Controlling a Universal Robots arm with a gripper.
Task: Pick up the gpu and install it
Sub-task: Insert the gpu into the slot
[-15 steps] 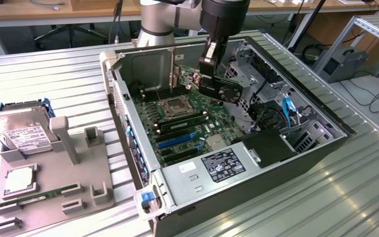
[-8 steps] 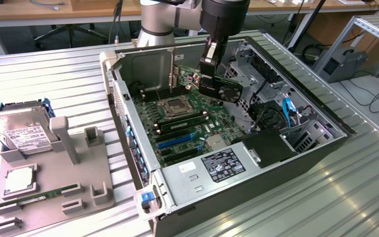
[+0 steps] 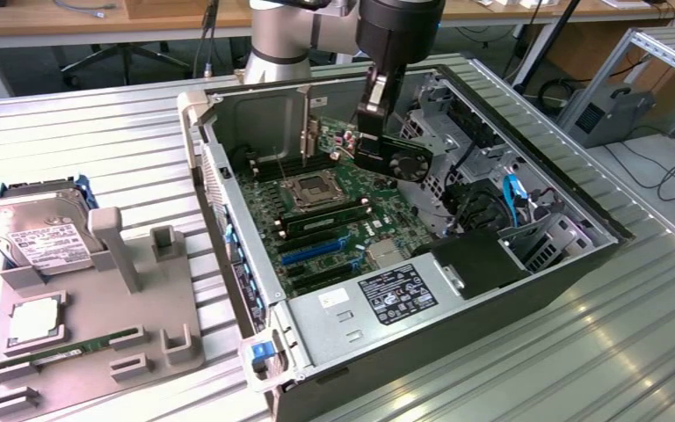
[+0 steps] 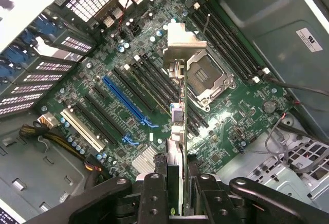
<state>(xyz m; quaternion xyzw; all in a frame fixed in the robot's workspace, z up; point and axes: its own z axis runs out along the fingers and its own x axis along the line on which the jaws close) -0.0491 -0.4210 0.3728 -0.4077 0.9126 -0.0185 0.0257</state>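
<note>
My gripper (image 3: 372, 132) hangs inside the open computer case (image 3: 243, 264), shut on the gpu (image 3: 399, 159). The card is a dark board with a black fan, held on edge above the green motherboard (image 3: 328, 220) at the far end of the case. In the wrist view the gpu (image 4: 178, 116) runs edge-on away from my gripper (image 4: 178, 196), its silver end bracket (image 4: 181, 41) farthest out. A black finger (image 4: 154, 190) presses on each side of the card. Beneath it lie the long black expansion slots, beside the CPU socket (image 4: 208, 82), with a blue slot off to one side.
A silver hard drive (image 3: 39, 233) in a blue-tabbed caddy, a CPU (image 3: 32, 322) and a green RAM stick (image 3: 74, 348) rest on the grey fixture (image 3: 97, 303) at the exterior view's left. The labelled power supply (image 3: 394, 292), a blue cable (image 3: 511, 198) and drive bays crowd the case.
</note>
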